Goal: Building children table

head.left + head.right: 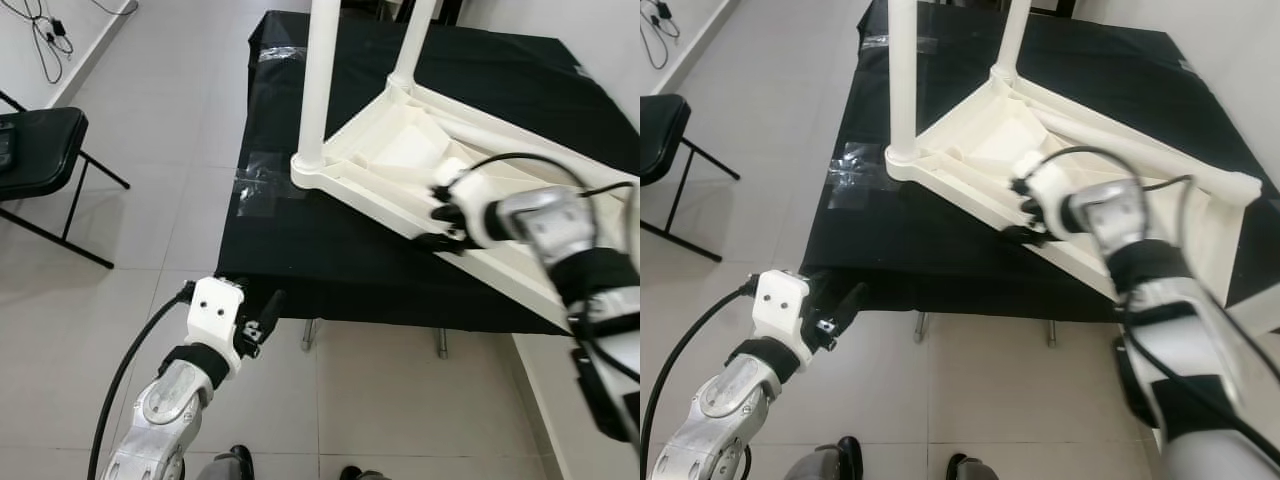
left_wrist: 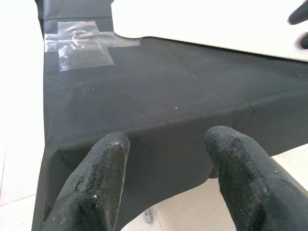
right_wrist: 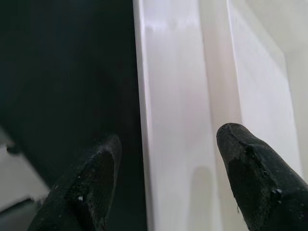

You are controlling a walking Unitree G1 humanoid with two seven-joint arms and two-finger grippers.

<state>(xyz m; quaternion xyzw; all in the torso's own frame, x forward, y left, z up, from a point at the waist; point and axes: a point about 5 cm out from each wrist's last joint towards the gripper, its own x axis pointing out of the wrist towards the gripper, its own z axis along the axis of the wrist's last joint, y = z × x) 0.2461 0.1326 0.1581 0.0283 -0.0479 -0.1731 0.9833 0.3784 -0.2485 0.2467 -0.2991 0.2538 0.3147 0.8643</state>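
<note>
A white plastic children's table (image 1: 400, 150) lies upside down on a black-clothed table (image 1: 300, 250). Two white legs stand up from it, one at the near left corner (image 1: 320, 80) and one further back (image 1: 415, 40). My right gripper (image 1: 438, 215) is at the near rim of the white top, open. In the right wrist view the rim (image 3: 178, 120) runs between its spread fingers (image 3: 250, 168). My left gripper (image 1: 262, 320) hovers low by the front left corner of the black table, open with nothing between its fingers (image 2: 106, 168).
A black folding chair (image 1: 35, 150) stands on the tiled floor to the left. Clear tape patches (image 1: 262, 185) lie on the black cloth near the white table's corner. Cables (image 1: 45, 30) lie by the far left wall. A white wall runs along the right.
</note>
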